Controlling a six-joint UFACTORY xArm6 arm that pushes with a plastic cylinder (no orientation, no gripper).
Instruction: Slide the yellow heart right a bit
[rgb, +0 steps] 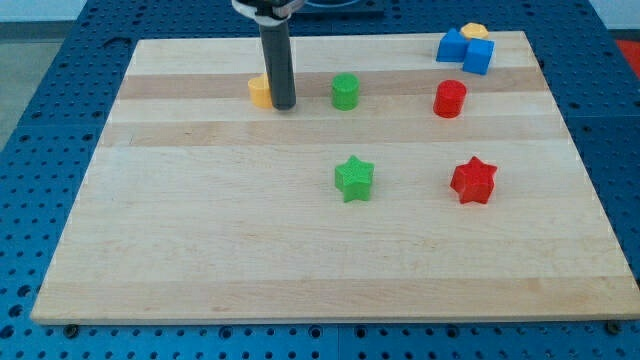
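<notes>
A yellow block (259, 91), probably the yellow heart, lies near the board's top, left of centre, partly hidden behind the dark rod. My tip (284, 106) rests on the board right beside it, at its right side, touching or nearly touching it. A green cylinder (345, 91) stands to the right of the tip.
A red cylinder (449, 99) stands further right. A green star (354, 178) and a red star (473, 180) lie in the middle right. Blue blocks (464, 49) and a small yellow block (474, 32) sit at the top right corner. The wooden board (200, 250) lies on a blue pegboard table.
</notes>
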